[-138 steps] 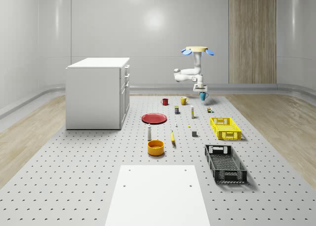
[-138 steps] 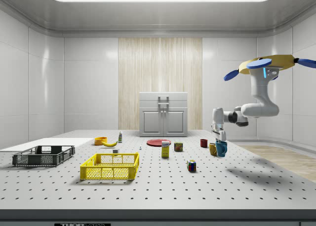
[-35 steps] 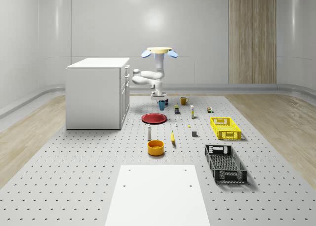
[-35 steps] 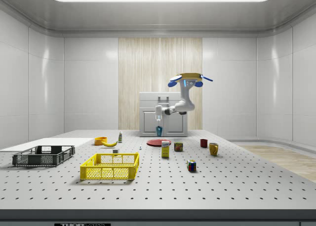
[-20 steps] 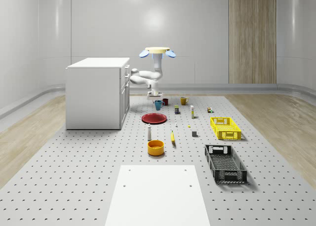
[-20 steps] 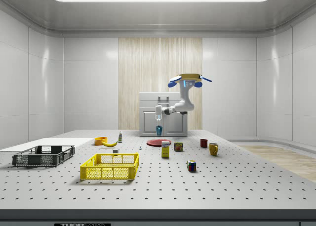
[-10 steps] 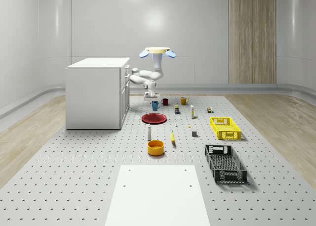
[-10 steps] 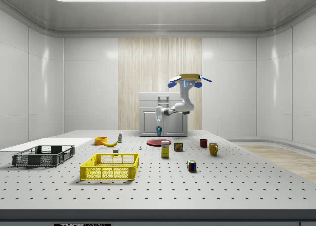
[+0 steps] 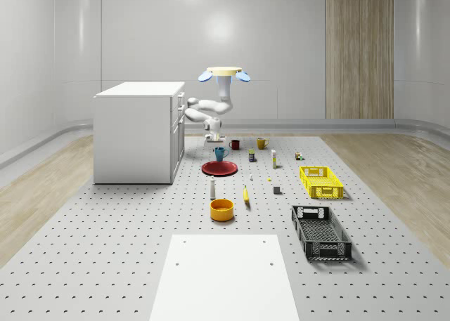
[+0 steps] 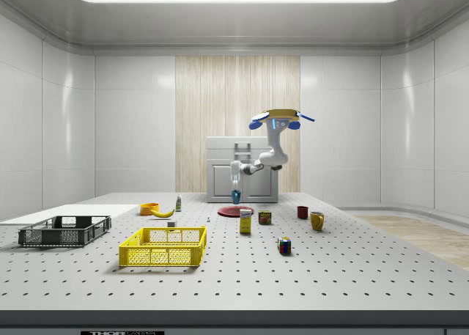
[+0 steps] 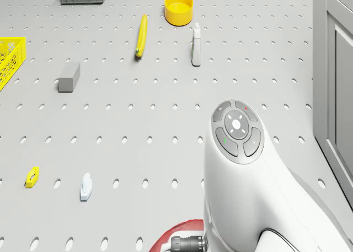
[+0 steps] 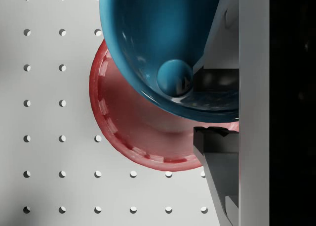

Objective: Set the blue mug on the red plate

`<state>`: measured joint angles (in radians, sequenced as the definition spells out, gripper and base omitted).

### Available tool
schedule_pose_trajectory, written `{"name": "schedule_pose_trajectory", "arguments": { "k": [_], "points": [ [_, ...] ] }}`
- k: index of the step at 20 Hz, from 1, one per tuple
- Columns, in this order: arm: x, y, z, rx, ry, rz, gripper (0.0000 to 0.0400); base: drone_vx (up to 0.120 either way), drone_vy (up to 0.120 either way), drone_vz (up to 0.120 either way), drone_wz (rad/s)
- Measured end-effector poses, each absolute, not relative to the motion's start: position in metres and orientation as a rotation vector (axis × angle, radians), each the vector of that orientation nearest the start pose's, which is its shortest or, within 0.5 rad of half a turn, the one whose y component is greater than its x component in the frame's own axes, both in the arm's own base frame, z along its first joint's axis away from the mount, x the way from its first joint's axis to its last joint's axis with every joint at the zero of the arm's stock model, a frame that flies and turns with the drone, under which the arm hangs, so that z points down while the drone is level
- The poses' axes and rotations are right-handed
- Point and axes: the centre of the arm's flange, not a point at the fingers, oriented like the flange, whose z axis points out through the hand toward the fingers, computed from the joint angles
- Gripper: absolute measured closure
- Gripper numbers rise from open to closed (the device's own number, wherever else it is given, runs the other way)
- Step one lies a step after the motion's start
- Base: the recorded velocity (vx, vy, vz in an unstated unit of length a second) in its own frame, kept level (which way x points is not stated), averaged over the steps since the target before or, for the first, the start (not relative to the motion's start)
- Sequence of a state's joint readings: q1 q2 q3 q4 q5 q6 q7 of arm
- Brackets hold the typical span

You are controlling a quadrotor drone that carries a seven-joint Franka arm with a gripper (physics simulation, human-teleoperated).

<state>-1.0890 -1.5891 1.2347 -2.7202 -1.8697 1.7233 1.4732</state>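
One landmark serves for all positions below: the red plate (image 9: 219, 168), which lies flat on the perforated table (image 9: 126, 237).

White cabinet (image 9: 138, 131): stands on the table to the whole-scene view's left of the plate, just beside it.

Drone (image 9: 223, 73): hovers in the air above and slightly behind the plate, close to the cabinet's front corner. Its arm bends down and forward toward the plate.

Gripper (image 9: 214, 140): hangs above the plate's far edge, pointing downward. The jaws are clamped on the rim of the blue mug (image 9: 220, 153), one finger (image 12: 217, 157) inside the rim and one outside, as the wrist view shows.

Blue mug: held upright in the air, over the plate and near it. In the wrist view the mug (image 12: 163, 48) overlaps the plate (image 12: 143, 132) beneath. Contact with the plate cannot be determined.

Red mug (image 9: 235, 145) and yellow mug (image 9: 261, 143): stand on the table behind the plate, to the whole-scene view's right.

Yellow crate (image 9: 320, 182): well apart from the plate, further right.
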Motion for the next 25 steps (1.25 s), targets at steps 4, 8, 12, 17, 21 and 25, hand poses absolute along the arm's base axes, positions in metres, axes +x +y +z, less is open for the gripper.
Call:
{"name": "schedule_pose_trajectory", "arguments": {
  "k": [4,8,12,17,21,25],
  "points": [
    [0.331,0.083,0.557,0.002,-0.002,0.786,0.0300,0.000,0.000,0.000,0.000],
    [0.331,0.084,0.571,0.001,-0.002,0.786,0.0300,0.000,0.000,0.000,0.000],
    [0.331,0.084,0.583,0.001,-0.002,0.786,0.0300,0.000,0.000,0.000,0.000],
    [0.331,0.084,0.591,0.001,-0.002,0.786,0.0111,0.000,0.000,0.000,0.000],
    [0.331,0.084,0.583,0.001,-0.002,0.786,0.0041,0.000,0.000,0.000,0.000],
    [0.331,0.084,0.575,0.001,-0.002,0.786,0.0015,0.000,0.000,0.000,0.000]
  ]
}}
